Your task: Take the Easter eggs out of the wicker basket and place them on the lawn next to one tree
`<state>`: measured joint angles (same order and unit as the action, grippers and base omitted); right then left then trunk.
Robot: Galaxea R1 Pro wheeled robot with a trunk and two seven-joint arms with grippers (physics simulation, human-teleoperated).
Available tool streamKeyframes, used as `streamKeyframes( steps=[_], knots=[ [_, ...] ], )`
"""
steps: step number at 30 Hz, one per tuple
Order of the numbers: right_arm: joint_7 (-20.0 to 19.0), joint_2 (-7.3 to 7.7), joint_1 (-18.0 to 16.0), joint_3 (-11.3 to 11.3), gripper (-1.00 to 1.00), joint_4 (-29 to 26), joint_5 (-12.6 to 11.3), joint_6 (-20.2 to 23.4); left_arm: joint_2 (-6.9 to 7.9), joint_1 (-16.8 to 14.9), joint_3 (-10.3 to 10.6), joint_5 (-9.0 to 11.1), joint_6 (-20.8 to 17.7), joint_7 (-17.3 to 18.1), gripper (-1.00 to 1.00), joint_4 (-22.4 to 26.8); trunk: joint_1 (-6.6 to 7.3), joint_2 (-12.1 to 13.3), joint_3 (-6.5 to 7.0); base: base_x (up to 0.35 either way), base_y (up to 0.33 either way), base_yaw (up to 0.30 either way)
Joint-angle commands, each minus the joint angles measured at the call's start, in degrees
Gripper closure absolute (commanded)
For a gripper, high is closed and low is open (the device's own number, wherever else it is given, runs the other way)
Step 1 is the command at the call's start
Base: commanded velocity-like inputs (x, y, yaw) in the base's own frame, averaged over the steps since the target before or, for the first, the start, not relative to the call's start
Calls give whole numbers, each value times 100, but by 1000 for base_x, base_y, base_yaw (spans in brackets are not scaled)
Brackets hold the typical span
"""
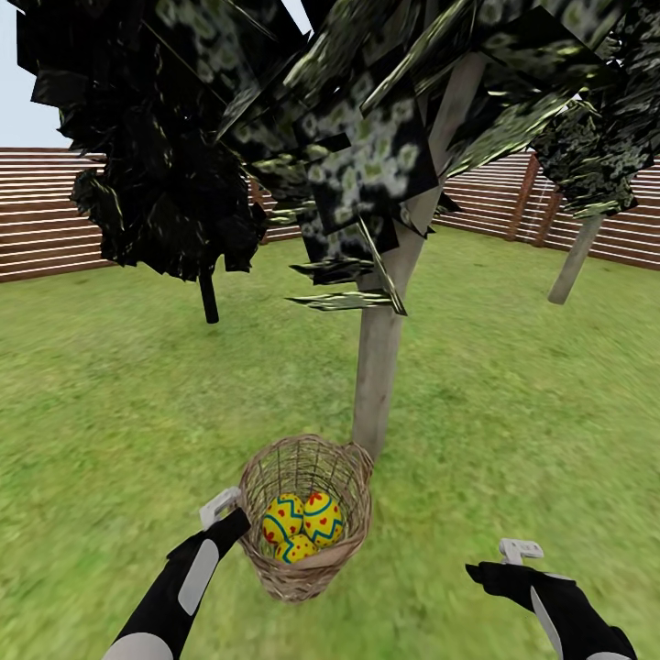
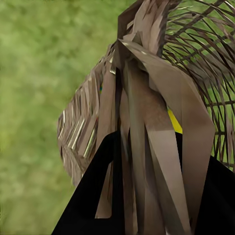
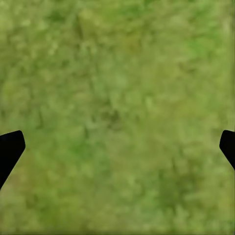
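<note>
Easter eggs (image 1: 302, 524), three, lie in the wicker basket (image 1: 307, 568), lifted before the tree (image 1: 380, 367); left fingers (image 2: 93, 196) clamp its rim. Right fingers (image 3: 11, 147) spread wide, empty, over lawn (image 3: 117, 107).

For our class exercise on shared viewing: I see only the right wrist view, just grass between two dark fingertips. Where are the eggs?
Observer: In the head view, all three Easter eggs lie inside the wicker basket.
Operator: Where is the basket?
Observer: It is at the foot of the tree with the pale trunk, tilted toward the robot.
Operator: Is the other arm doing anything?
Observer: The left gripper is at the basket's rim; the left wrist view shows woven strands between its dark fingers.
Operator: And mine?
Observer: The right gripper is open above the lawn, apart from the basket.
</note>
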<state>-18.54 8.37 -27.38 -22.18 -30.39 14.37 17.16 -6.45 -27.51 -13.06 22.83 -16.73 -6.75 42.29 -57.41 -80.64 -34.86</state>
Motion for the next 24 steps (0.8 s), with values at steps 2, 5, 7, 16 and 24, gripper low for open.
streamKeyframes(
  steps=[2,5,7,16,24],
  knots=[
    [-53,-2,-4,-41,-100,-11,65,19,-5,-2,-13,73,-32,-29,100,16,0,-3,-5,0,0,0],
    [-53,-2,-4,-41,-100,-11,66,15,-5,-6,-14,73,-32,-29,100,16,0,-3,-5,44,-12,0],
    [-53,-7,-4,-41,-100,-11,66,15,-5,-2,-13,73,-32,-29,100,16,0,-3,-5,254,-112,0],
    [-53,-7,-4,-41,-100,-11,64,10,-5,-5,-13,73,-32,-29,100,16,0,-3,-5,81,-21,0],
    [-53,-2,-4,-41,-100,-11,66,13,-5,-6,-13,73,-32,33,100,7,-154,-284,-131,0,0,0]
  ],
)
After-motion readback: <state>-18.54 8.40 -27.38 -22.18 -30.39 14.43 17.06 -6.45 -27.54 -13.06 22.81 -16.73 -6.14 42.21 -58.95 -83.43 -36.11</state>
